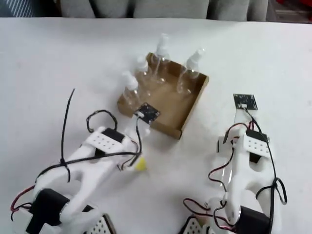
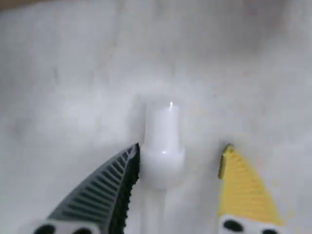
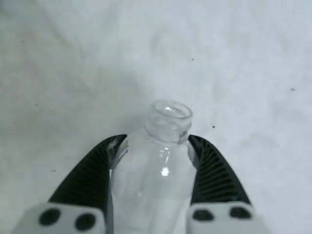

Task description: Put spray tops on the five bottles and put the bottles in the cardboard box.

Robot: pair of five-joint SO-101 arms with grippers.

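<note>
Four capped clear bottles (image 1: 161,68) rest in the brown cardboard box (image 1: 187,114). Right claw (image 3: 157,140) pinches an uncapped clear bottle (image 3: 151,185) lengthwise, neck pointing outward; spread left claw (image 2: 181,147) straddles a white spray top (image 2: 161,136).

A white table (image 1: 48,58) lies under my left gripper (image 2: 181,146) and right gripper (image 3: 157,139), with grey chair backs (image 1: 170,7) and something red (image 1: 295,5) far ahead beyond its edge.

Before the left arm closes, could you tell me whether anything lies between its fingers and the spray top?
Nothing visible does. The spray top sits between the left gripper's fingers: the black finger is at its collar, the yellow finger stands off, with bare table between.
</note>
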